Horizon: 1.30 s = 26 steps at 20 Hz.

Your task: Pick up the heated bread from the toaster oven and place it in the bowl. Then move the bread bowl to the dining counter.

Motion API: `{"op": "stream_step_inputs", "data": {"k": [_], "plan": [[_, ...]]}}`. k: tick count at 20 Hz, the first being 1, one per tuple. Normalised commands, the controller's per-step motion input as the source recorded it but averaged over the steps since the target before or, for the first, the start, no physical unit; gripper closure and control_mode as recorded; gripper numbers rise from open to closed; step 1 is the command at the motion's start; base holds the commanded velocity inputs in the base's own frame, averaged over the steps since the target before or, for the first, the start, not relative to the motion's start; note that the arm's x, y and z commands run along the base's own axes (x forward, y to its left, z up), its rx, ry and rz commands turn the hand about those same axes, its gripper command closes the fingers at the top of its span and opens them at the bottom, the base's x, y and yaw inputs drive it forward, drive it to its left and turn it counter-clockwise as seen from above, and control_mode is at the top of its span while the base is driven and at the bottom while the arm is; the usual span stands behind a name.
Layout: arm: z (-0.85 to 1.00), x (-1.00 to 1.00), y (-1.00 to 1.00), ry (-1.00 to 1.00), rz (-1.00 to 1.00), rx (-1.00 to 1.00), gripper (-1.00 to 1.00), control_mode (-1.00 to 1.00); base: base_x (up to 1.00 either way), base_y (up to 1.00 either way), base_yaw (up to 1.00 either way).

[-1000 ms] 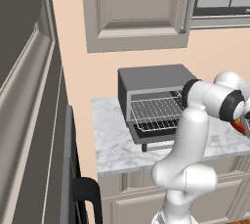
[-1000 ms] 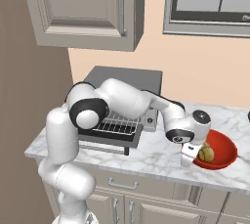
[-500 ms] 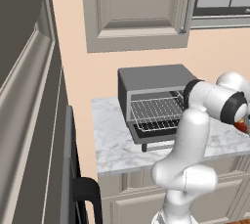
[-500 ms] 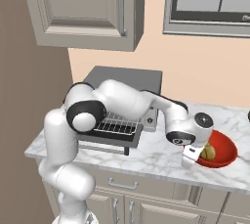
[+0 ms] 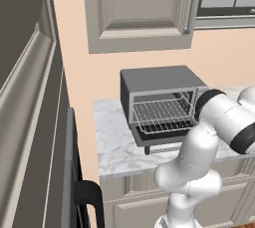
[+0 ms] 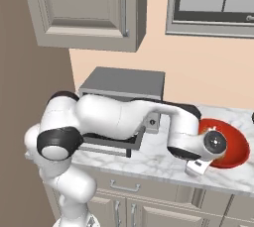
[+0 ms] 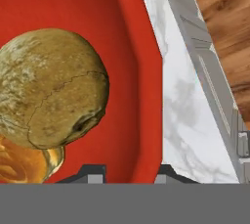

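The heated bread (image 7: 49,91), a cracked olive-brown lump, lies inside the red bowl (image 7: 141,71) on top of a paler orange-yellow food piece (image 7: 24,164). My gripper (image 7: 131,171) is shut on the bowl's rim, with one fingertip inside the wall and one outside. In the right base view the bowl (image 6: 235,146) is held up above the marble top to the right of the toaster oven (image 6: 124,89), and my gripper (image 6: 202,164) is at its near left edge. The toaster oven (image 5: 159,97) stands with its door down and its wire rack bare. The dining counter is out of view.
The marble counter (image 6: 158,164) over beige cabinets ends close beyond the bowl, with wooden floor (image 7: 224,32) past its edge. A wall cabinet (image 6: 84,10) and a window (image 6: 213,0) hang above. A tall dark appliance with a black handle (image 5: 89,197) stands at the left.
The jaws have closed from wide apart onto the bowl's rim. The hand has moved a little to the right with the bowl and now hides the bread in the right base view.
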Motion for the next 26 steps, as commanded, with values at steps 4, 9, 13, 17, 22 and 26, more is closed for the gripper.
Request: {"op": "stream_step_inputs", "data": {"k": [4, 9, 13, 17, 22, 26], "plan": [[0.97, -0.54, 0.20, -0.19, -0.07, 0.00, 1.00, -1.00, 0.00, 0.00, 0.00], [0.97, -0.43, 0.71, -0.03, 0.01, 0.00, 1.00, -1.00, 0.00, 0.00, 0.00], [0.68, -0.16, 1.00, 0.02, 0.13, -0.04, 1.00, -1.00, 0.00, 0.00, 0.00], [0.38, 0.00, 1.00, 0.01, 0.20, -0.07, 1.00, -1.00, 0.00, 0.00, 0.00], [0.64, -0.07, 1.00, -0.01, 0.22, -0.07, 1.00, -1.00, 0.00, 0.00, 0.00], [0.68, -0.19, 1.00, -0.04, 0.18, -0.08, 1.00, -1.00, 0.00, 0.00, 0.00]]}}
